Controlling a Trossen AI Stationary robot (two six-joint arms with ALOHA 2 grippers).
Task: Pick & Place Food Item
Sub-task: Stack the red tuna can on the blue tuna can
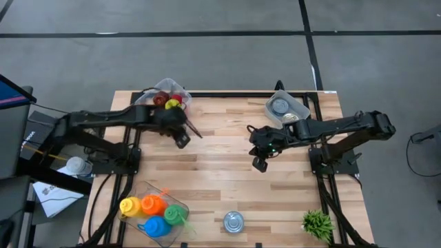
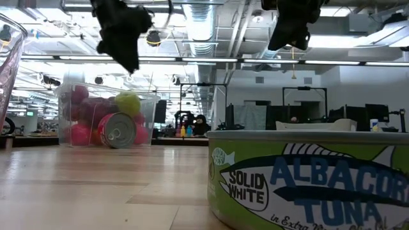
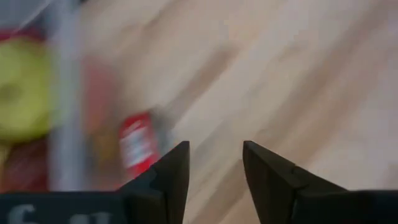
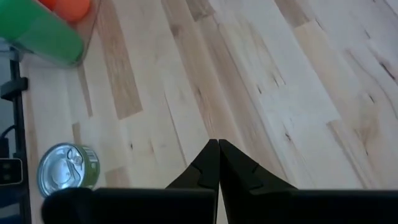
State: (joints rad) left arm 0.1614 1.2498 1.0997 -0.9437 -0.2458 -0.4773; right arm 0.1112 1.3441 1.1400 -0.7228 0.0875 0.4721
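Tuna can [image 2: 310,179], green label, sits closest to the low cam at the table's near edge [image 1: 207,231]; same can [image 4: 67,168] shows well to the left of the right gripper [image 4: 217,163] in its wrist view, untouched, upright. Right gripper [image 1: 260,163]: fingers pressed together, no gap, nothing held, raised above bare wood approx. mid-table. Near-left corner: clear tub of coloured cups [image 1: 155,213], well apart from both grippers; small plant [image 1: 318,222] at near-right corner. Left gripper [image 1: 182,138]: fingers [image 3: 171,171] parted a moderate amt., nothing between them, raised off the table and just beside the far-left clear bin [image 2: 105,118]. Bin holds assorted items incl. a yellow ball [image 2: 128,102] and a red-sided can [image 2: 118,131] lying on its side against the bin's wall; red label [image 3: 137,146] shows just ahead of the left fingers. Far-right: second clear bin [image 1: 288,108] w/ a can inside, behind the right arm. Status, as judged: which food item is the target can't be told; no item is gripped, so pick not yet done; approach, grasp, transfer, release all remain.
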